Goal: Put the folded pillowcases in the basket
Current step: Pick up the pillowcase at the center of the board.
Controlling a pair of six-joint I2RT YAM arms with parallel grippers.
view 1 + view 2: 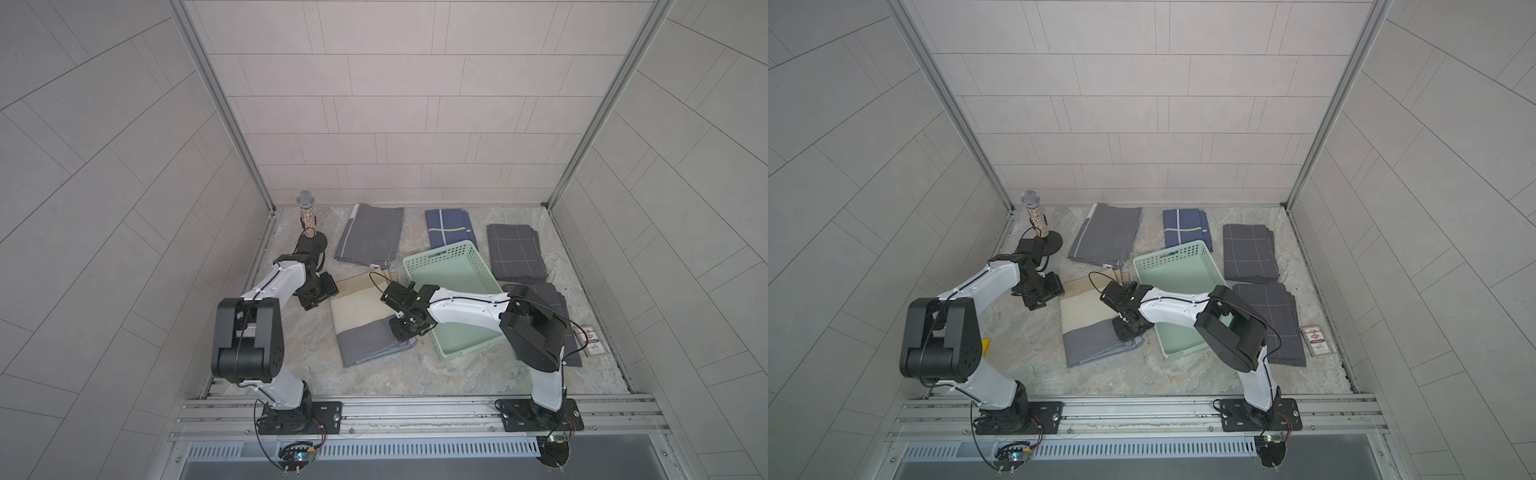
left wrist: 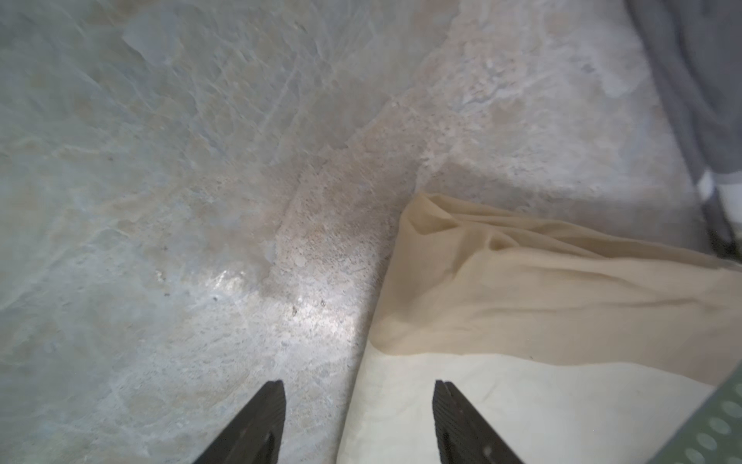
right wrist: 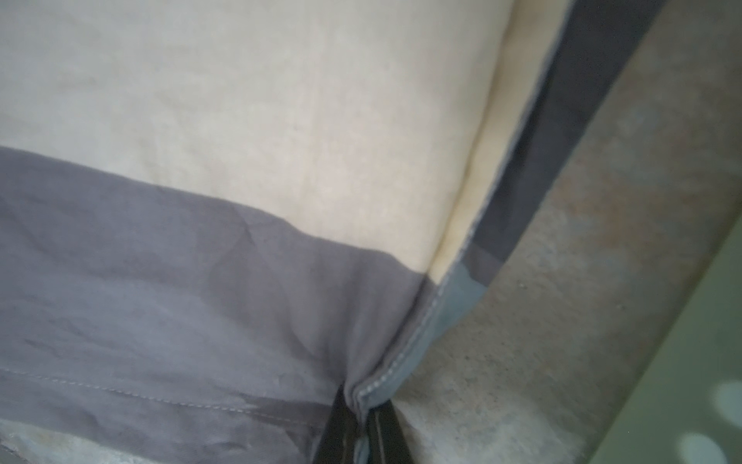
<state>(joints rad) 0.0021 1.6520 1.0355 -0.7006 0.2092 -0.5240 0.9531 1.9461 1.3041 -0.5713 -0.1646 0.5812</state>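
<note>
I see my right gripper (image 3: 361,407) pinched tight on the grey hemmed corner of the folded pillowcase (image 1: 363,316). The pillowcase lies on the table (image 1: 374,376) at nine o'clock of the basket (image 1: 442,252), just beside it. My left gripper (image 2: 358,385) hangs at the cloth's ten o'clock edge, fingers spread wide, holding nothing.

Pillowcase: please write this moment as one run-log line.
right claw: shut on pillowcase edge | left claw: open over its edge | basket: pillowcase not inside
</note>
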